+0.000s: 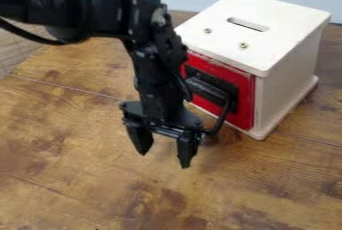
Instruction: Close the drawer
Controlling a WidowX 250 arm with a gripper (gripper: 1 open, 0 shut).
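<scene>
The drawer point(242, 113) I face shows a red front with a black plate and a black wire loop handle jutting out; it sits upright in the cream-white box's front, partly hidden behind my arm, its inside not visible.

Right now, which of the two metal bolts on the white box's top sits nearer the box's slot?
The bolt toward the right of the picture; the other lies farther left of the slot.

Bright even light, soft faint shadows, low resolution, slightly soft detail
</scene>
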